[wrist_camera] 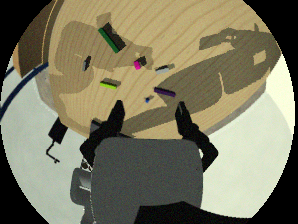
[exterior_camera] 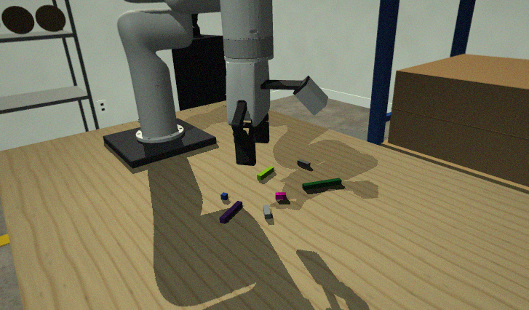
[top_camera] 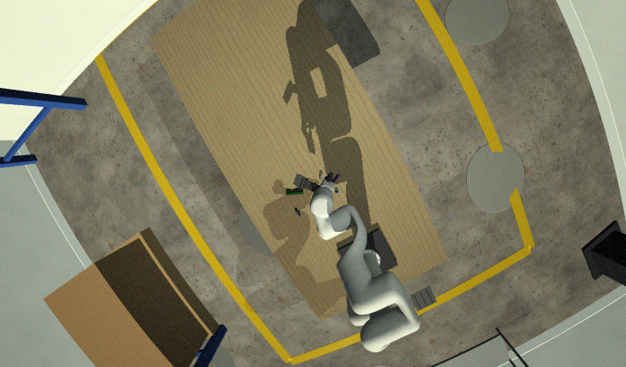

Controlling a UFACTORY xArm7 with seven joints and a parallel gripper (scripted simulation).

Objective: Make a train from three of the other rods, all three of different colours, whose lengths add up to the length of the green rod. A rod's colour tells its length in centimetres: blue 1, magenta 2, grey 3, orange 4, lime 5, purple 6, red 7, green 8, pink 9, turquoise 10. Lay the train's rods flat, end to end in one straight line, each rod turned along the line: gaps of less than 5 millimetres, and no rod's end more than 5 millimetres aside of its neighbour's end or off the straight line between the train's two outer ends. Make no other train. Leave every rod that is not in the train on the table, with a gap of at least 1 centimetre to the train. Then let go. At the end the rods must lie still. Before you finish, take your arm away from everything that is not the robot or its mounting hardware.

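Note:
The green rod (top_camera: pixel 294 193) (exterior_camera: pixel 321 183) (wrist_camera: pixel 108 40) lies flat. The lime rod (exterior_camera: pixel 265 173) (wrist_camera: pixel 108 85) and the magenta rod (exterior_camera: pixel 281 196) (wrist_camera: pixel 137 65) lie apart from it. One grey rod (exterior_camera: pixel 303 164) (wrist_camera: pixel 85 64) lies behind the green rod in the exterior view, another grey rod (exterior_camera: pixel 267 212) (wrist_camera: pixel 162 70) in front of the magenta one. The blue rod (exterior_camera: pixel 224 196) (wrist_camera: pixel 147 100) lies near the purple rod (exterior_camera: pixel 231 212) (wrist_camera: pixel 165 92). No rods touch. My gripper (exterior_camera: pixel 253 148) (wrist_camera: pixel 150 107) is open and empty, above the table, behind the lime and blue rods in the exterior view.
The wooden table (top_camera: pixel 242 104) (exterior_camera: pixel 431 239) carries the arm's black base plate (exterior_camera: pixel 131 156) behind the rods in the exterior view. The arm's shadow crosses the purple rod's surroundings. A large brown box (top_camera: pixel 123 295) (exterior_camera: pixel 462 103) stands beyond the table's edge.

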